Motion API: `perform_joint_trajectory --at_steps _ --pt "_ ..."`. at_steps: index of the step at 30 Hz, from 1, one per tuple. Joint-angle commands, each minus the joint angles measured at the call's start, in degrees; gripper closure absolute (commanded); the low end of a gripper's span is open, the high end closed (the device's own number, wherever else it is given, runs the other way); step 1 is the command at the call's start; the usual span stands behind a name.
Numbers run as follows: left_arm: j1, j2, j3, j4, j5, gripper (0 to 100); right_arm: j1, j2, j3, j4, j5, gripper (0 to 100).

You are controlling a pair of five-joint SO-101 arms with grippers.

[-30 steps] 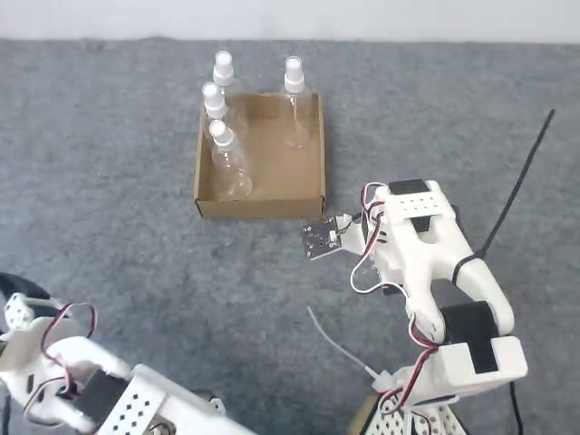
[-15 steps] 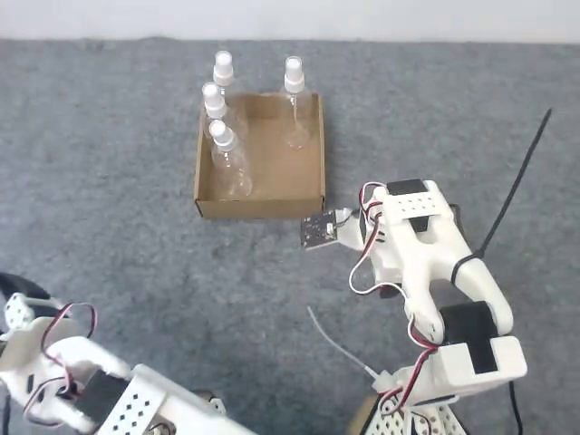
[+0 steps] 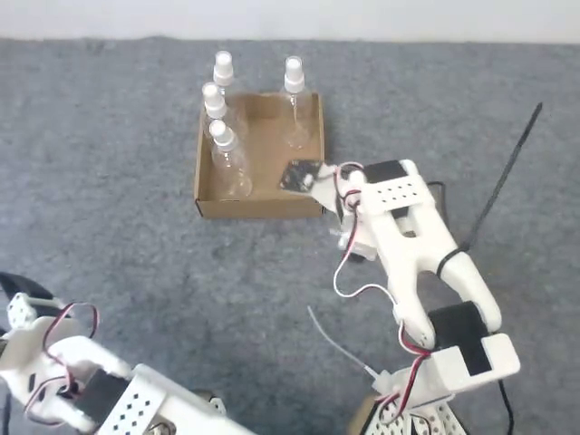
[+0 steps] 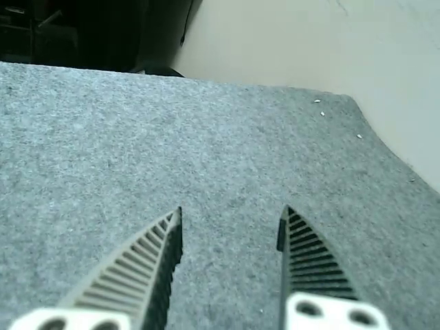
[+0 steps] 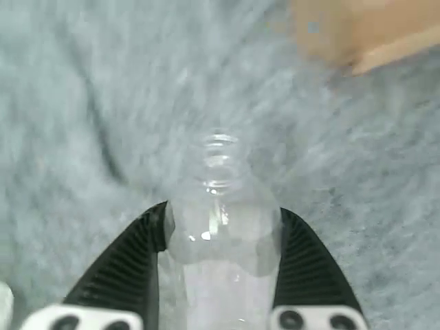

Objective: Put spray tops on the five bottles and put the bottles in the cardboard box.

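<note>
beside the cardboard box (image 3: 245,207), the right gripper (image 5: 223,212) clasps a capless bottle (image 5: 220,237) mid-body. likely light, slick, crushable; left gripper (image 4: 230,227) gapes.

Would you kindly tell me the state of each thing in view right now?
left hand: open, empty.
right hand: shut on the bare bottle.
bare bottle: no spray top, gripped.
four topped bottles: upright, spray tops on.
cardboard box: open, holding bottles.
</note>
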Motion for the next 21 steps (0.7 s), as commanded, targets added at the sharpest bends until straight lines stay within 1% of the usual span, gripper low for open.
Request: perform_joint_trajectory --at_steps 1,5,9,14,19,21 --pt "2.55 0.44 -0.31 1.85 -0.35 79 -3.3 -4.09 -6.07 -0.66 -8.79 93.3" --pt "5.27 0.44 -0.31 3.16 -0.35 79 -4.7 -4.09 -8.26 -0.4 -15.38 93.3" --pt "7.65 0.44 -0.31 4.48 -0.62 79 -4.44 -3.74 -8.18 -0.31 -23.74 93.3" --pt "8.62 0.44 -0.31 4.66 -5.1 79 -2.07 -4.18 -8.26 -0.04 -31.38 93.3" --pt "13.19 0.44 -0.31 6.51 -5.1 79 -1.8 -3.47 -8.09 -0.66 -32.62 93.3" --pt "13.8 0.44 -0.31 6.95 -5.19 79 -1.8 -3.65 -8.09 -0.75 -32.97 93.3"
